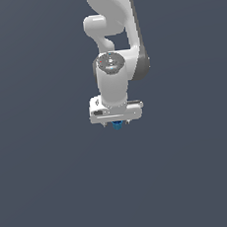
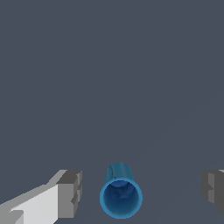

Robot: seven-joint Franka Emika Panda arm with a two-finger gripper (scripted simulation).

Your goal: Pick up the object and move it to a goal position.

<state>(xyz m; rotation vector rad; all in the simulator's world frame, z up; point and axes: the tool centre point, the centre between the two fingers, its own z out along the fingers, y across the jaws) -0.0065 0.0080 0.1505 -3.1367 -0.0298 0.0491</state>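
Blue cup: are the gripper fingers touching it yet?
Apart. The wrist view shows grey floor on both sides between the fingers and the blue cup.

Bare simulator void, flat grey backdrop

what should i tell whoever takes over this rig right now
Gripper: open, nothing held, fingers apart on either side of the blue cup, with a gap on both sides.
Blue cup: lies between the fingers, its open end facing the wrist camera; in the exterior view it peeks out just under the gripper.
Done: gripper lined up around the cup.
Left: close on it, lift, carry to the goal. No goal marker shows in either view.
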